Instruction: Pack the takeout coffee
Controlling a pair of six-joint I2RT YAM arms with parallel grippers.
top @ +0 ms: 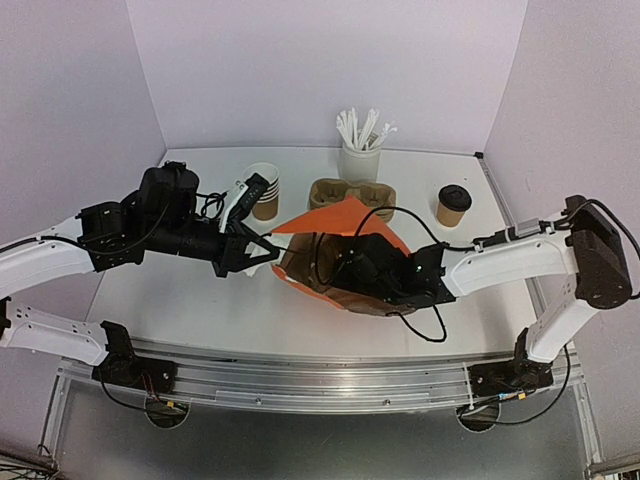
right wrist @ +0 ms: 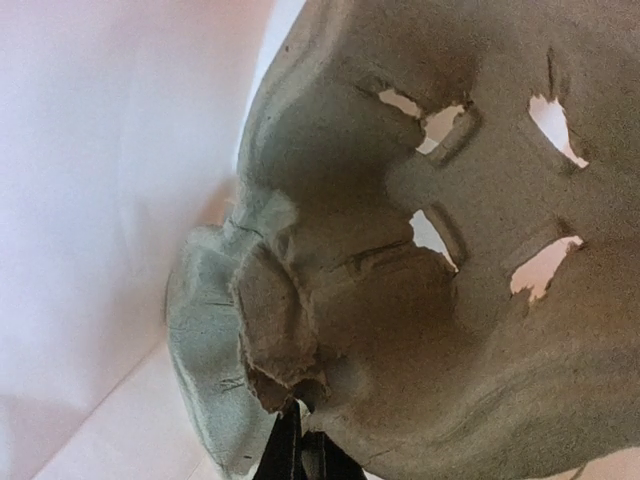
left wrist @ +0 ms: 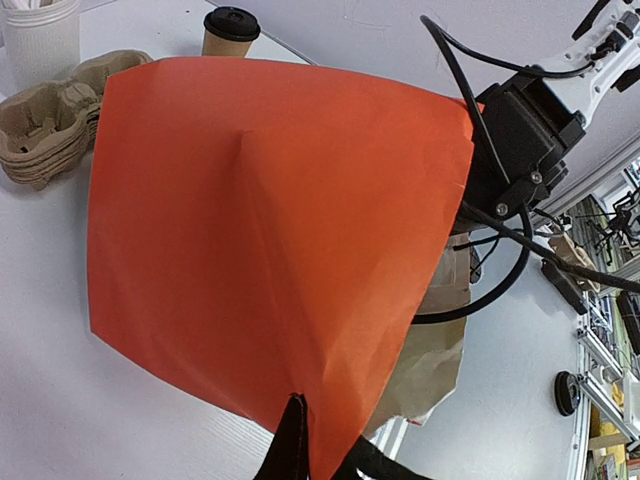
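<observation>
Orange paper forms the bag (top: 298, 272) that lies at the middle of the table (top: 200, 300), nearest the arms, with the right arm's wrist reaching into it from the right. The right gripper (right wrist: 298, 446) has its jaws pressed together on the rim of a grey moulded-pulp cup carrier (right wrist: 400, 300), which fills the wrist view. The left gripper (top: 268, 246), just left of the bag, is pinched tight on the rim of the orange bag; the bag's own side rises at the far side, so the bag's inside is mostly hidden. Beyond the bag, a stack of empty pulp carriers (top: 352, 192) sits toward the far edge. To its left stands a stack of lidless brown cups (top: 264, 196). The takeout coffee (top: 453, 205) stands upright to the right of the carrier stack, near the far right corner, black lid on, apart from both grippers and outside the bag. Farthest back, at the far edge, a white cup (top: 361, 158) holds white wrapped sticks.
</observation>
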